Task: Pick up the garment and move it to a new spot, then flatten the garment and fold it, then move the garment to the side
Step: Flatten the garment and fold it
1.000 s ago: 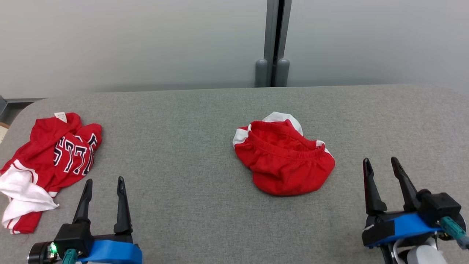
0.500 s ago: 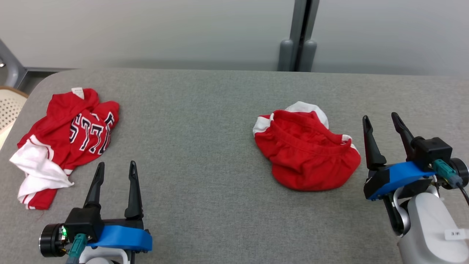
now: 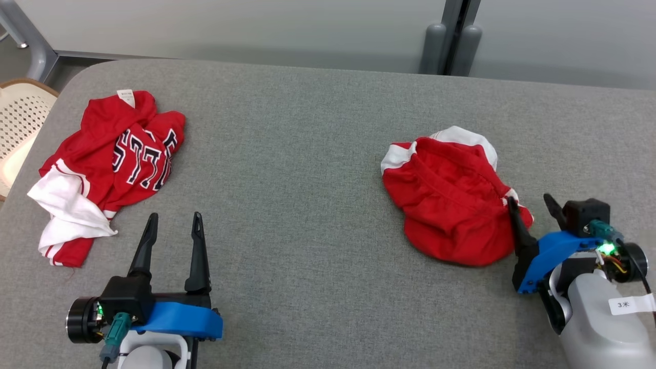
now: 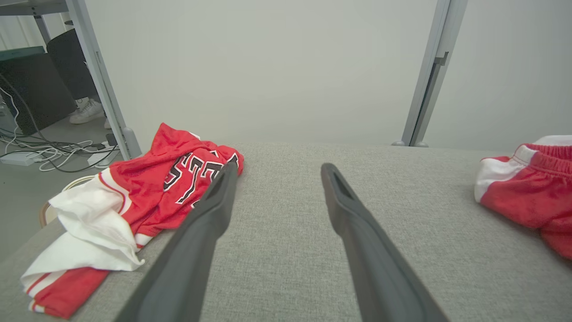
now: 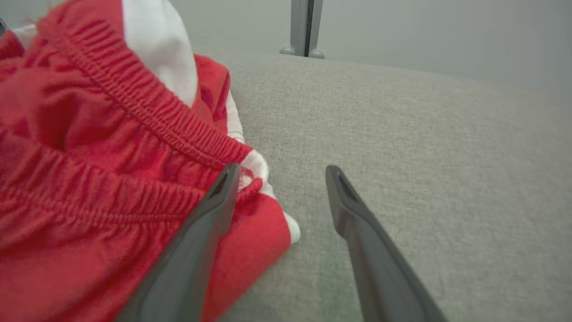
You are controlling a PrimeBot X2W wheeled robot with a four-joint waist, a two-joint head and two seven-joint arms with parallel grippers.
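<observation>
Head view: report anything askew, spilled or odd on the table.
Nothing spilled or damaged. Both garments lie crumpled, not flat: the red shorts bunched with the waistband gaping, right of centre, and the red jersey twisted in a heap near the left edge of the table.

Each of our grippers, left gripper (image 3: 175, 215) at lower left and right gripper (image 3: 528, 198) at lower right, has two long dark tapering fingers (image 3: 145, 246), a blue bracket (image 3: 179, 319), a teal plug (image 3: 118, 327) and a green light (image 3: 607, 249). A white label (image 3: 628, 304) marks our pale right forearm (image 3: 594, 333).
</observation>
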